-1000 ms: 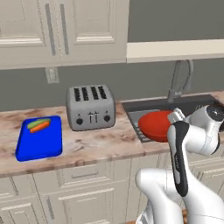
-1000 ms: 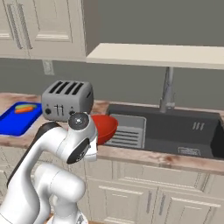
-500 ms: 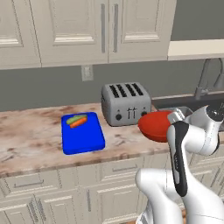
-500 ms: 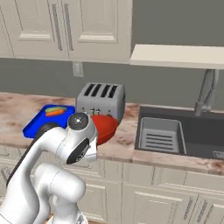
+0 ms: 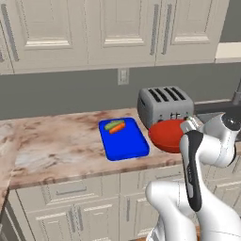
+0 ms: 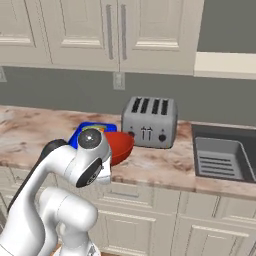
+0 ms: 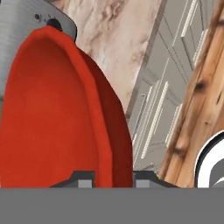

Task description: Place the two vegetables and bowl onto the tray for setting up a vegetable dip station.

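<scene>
**Fingers clamped on bowl rim, bowl being carried beside the tray**

The fingertips (image 7: 85,177) are being held closed on the rim of the red bowl (image 7: 52,118); in the hand view one tip is seen on each side of the rim wall, so the gripper (image 7: 113,178) is judged to be grasping the bowl, not empty.

The bowl (image 5: 168,135) is being held up off the counter (image 5: 56,146), in front of the grey toaster (image 5: 164,104) and just to the right of the blue tray (image 5: 123,141). In the right base view the bowl (image 6: 119,145) is partly overlapping the tray (image 6: 85,131) in the picture; whether it is actually over the tray cannot be told from that angle.

Progress, as a judgement:
- Two vegetables, a green one (image 5: 114,125) and an orange one (image 5: 117,128), are already lying side by side at the far end of the tray. That part is being counted as done.
- The bowl is lifted but not yet placed. The near part of the tray is bare, so room is being left for it.
- Remaining: the bowl is to be brought over the bare tray area, lowered and let go.
</scene>
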Tool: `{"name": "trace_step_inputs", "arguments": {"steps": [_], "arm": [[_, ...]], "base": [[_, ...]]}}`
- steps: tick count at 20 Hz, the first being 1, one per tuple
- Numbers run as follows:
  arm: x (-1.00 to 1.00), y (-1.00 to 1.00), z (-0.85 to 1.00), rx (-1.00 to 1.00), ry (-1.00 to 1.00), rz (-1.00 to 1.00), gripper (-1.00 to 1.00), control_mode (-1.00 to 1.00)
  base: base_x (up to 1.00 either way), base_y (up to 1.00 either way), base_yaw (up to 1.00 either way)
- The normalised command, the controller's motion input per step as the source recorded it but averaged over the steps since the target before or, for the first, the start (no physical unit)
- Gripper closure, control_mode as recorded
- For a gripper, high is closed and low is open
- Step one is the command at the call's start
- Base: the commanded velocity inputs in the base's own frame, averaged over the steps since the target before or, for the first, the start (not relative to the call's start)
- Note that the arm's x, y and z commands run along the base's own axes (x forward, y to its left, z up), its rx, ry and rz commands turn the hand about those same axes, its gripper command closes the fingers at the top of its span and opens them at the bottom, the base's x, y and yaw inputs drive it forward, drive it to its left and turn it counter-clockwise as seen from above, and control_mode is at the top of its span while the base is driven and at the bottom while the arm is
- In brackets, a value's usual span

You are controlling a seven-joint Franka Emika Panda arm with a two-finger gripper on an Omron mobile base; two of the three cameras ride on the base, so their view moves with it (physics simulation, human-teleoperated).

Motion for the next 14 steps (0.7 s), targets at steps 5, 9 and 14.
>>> {"name": "trace_step_inputs", "arguments": {"steps": [5,9,14], "arm": [[0.0,0.0,0.0,0.0,0.0,0.0,1.0,1.0],[0.0,0.0,0.0,0.0,0.0,0.0,1.0,1.0],[0.0,0.0,0.0,0.0,0.0,0.0,1.0,1.0]], "base": [[0.03,0.64,0.0],[0.19,0.41,0.0],[0.37,0.11,0.0]]}}
